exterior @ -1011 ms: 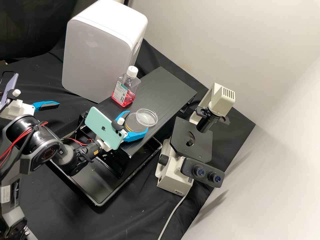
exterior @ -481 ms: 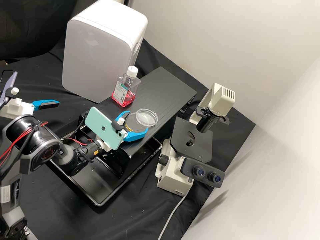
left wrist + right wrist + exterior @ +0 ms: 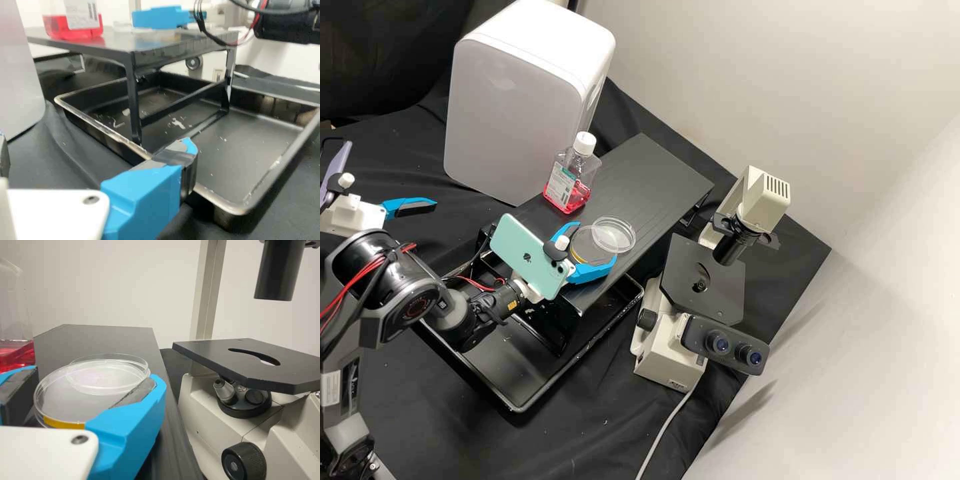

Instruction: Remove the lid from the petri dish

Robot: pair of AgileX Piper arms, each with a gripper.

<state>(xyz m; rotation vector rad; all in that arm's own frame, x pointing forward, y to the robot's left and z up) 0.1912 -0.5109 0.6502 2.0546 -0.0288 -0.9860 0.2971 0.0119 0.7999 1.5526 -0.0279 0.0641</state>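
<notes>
While the blue fingers of your right gripper are clamping the clear round yellow-banded petri dish between them on the black raised platform, probably steadying it, a second clear plastic disc, seemingly its lid, is lying just past the fingertips.

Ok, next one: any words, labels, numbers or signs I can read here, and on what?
No text here is legible.
On the flask label: print and a barcode, too small to read.
On the phone: a small logo mark, no words.
On the microscope base: a tiny mark, too small.
On the arm sticker: blurred.
On the petri dish: a yellow band, no lettering visible.
</notes>
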